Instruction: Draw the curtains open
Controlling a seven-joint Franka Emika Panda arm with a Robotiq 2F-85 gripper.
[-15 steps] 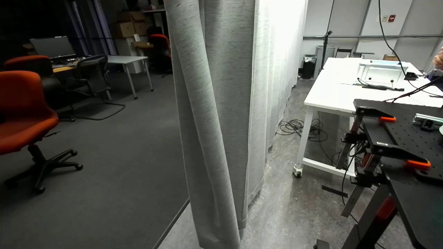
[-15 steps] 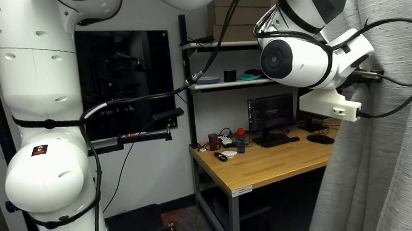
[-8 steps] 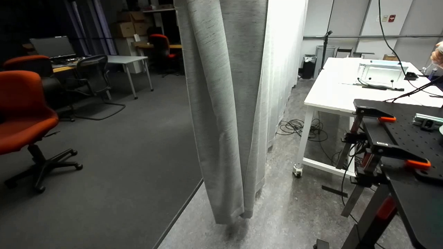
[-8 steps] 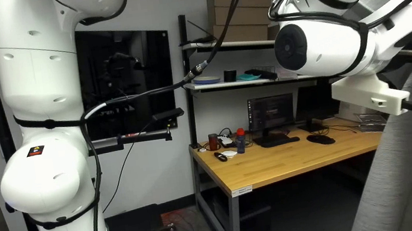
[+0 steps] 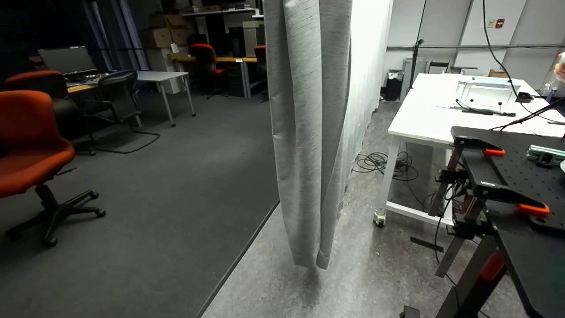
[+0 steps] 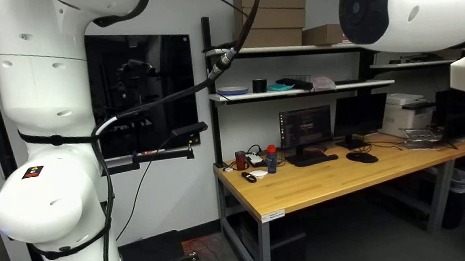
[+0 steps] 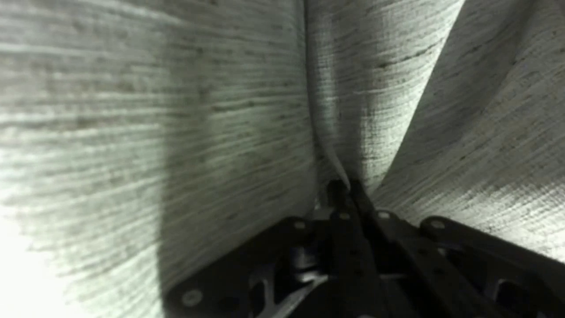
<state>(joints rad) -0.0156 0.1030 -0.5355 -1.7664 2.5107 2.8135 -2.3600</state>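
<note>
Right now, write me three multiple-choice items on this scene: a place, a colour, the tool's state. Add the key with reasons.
1. Where is the red-capped bottle relative to the wooden desk?
A. Beneath it
B. On its top
C. Hanging from its edge

2. What colour is the nearest chair, at the left of an exterior view?
A. Green
B. Blue
C. Orange-red

3. How does the tool stand toward the curtain?
A. Shut on it
B. Wide open, clear of it
C. Open, against it

Key:
1. B: an exterior view shows it upright on the desk.
2. C: its back and seat both look orange-red.
3. A: the wrist view shows the jaws together, with fabric running in between.
</note>
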